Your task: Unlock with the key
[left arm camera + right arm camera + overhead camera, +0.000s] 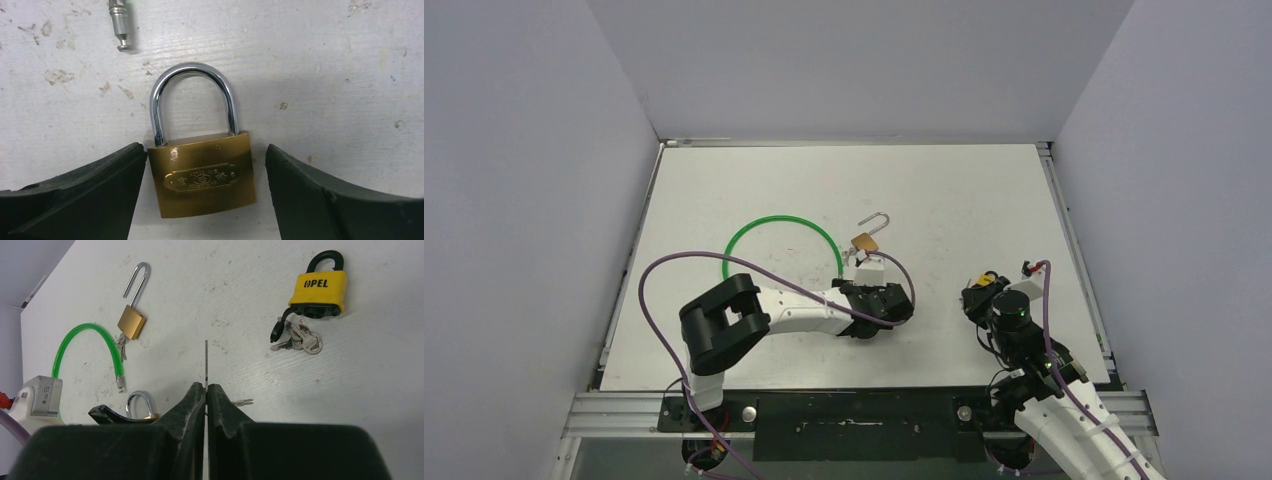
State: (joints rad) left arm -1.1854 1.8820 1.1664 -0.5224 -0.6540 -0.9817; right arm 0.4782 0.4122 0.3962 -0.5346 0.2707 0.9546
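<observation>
Brass padlock, arched chrome shackle

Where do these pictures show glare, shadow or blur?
Left wrist: sharp; glare streaks on the shackle of the padlock; soft shadow on the table beside the left fingers. Right wrist: the near right fingers, shut on the key, are dark with little detail; lettering on the yellow lock is readable. Top external: even light, no glare; small things lack detail.

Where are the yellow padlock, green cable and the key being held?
yellow padlock [317, 292]: right wrist view, its body.
green cable [82, 327]: right wrist view, arc top.
held key [206, 362]: right wrist view, its blade.
</observation>
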